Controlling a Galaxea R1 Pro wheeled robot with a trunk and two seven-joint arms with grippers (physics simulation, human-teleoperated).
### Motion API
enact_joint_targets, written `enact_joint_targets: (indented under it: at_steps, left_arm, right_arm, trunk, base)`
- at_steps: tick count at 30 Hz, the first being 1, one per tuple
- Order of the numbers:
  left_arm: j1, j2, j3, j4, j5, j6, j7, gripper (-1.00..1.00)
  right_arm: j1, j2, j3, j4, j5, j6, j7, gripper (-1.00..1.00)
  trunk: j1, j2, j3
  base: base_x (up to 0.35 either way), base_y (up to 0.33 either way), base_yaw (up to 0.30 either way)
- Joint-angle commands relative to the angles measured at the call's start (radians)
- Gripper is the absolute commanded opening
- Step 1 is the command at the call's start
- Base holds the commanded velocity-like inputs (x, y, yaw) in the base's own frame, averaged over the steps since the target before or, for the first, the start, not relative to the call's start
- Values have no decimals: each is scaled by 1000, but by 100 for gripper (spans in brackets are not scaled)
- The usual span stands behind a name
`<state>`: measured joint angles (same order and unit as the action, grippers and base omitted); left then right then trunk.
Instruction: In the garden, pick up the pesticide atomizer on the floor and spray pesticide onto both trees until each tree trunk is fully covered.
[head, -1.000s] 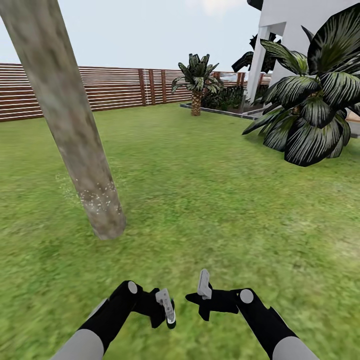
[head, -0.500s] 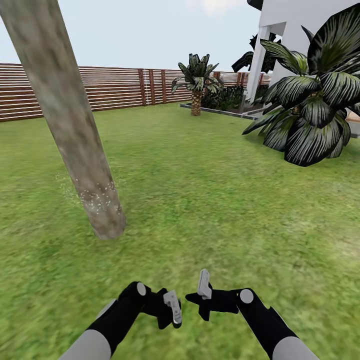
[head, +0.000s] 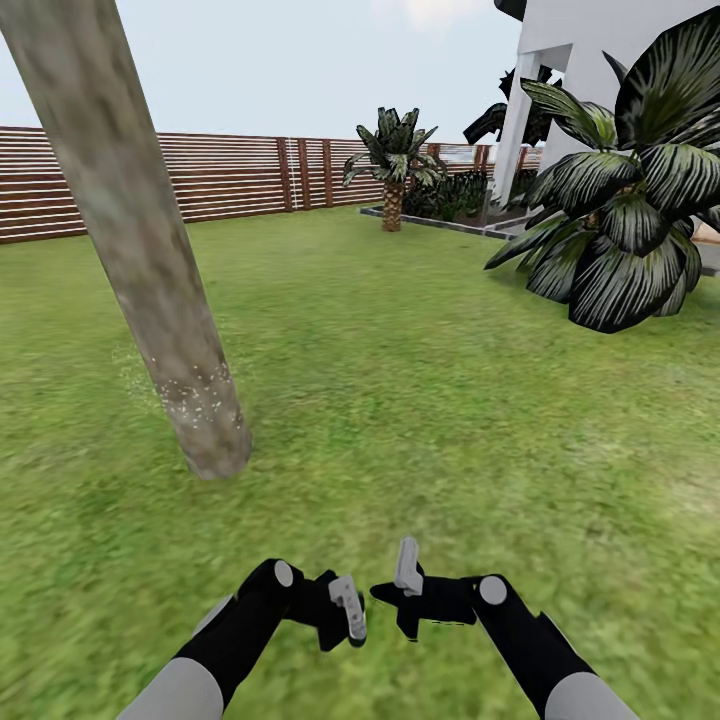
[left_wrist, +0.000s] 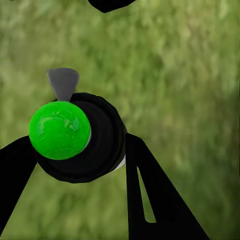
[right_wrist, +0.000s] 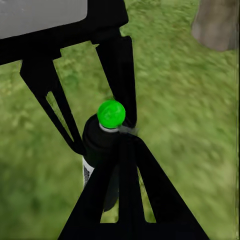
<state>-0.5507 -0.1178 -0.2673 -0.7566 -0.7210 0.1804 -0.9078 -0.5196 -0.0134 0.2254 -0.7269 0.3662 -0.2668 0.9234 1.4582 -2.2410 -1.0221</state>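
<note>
The pesticide atomizer is a black cylinder with a bright green round cap. My left gripper is shut on it, one black finger on each side. In the head view my left gripper hangs low over the grass, close beside my right gripper. The right wrist view looks at the atomizer from close by, with my right gripper shut, its tips right at the nozzle. A thick grey-brown tree trunk rises ahead on the left. White pesticide specks dot its lower part.
The green lawn stretches to a brown slatted fence. A big striped palm stands at the right in front of a white building. A small palm stands farther back.
My left gripper has moved to the right with the atomizer and now sits close to the right gripper. The right arm and the view have stayed still.
</note>
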Motion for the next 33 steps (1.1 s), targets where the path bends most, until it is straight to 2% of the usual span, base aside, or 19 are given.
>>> enact_joint_targets:
  at_steps: [1, 10, 15, 33]
  left_arm:
    - [0, 1, 0, -2, -1, 0, 1, -100]
    - [0, 1, 0, -10, -1, 2, 1, -100]
    - [0, -12, 0, -26, 1, 4, 1, -100]
    - [1, -18, 1, -27, 8, 1, -6, -100]
  right_arm:
    - [0, 0, 0, -12, 0, 0, 0, -100]
    - [0, 0, 0, -25, 0, 0, 0, -100]
    - [0, 0, 0, -25, 0, 0, 0, -100]
    - [0, -2, 0, -24, 0, 0, 0, -100]
  trunk:
    - [0, 0, 0]
    - [0, 0, 0]
    - [0, 0, 0]
    - [0, 0, 0]
  base:
    - [0, 0, 0]
    - [0, 0, 0]
    - [0, 0, 0]
    - [0, 0, 0]
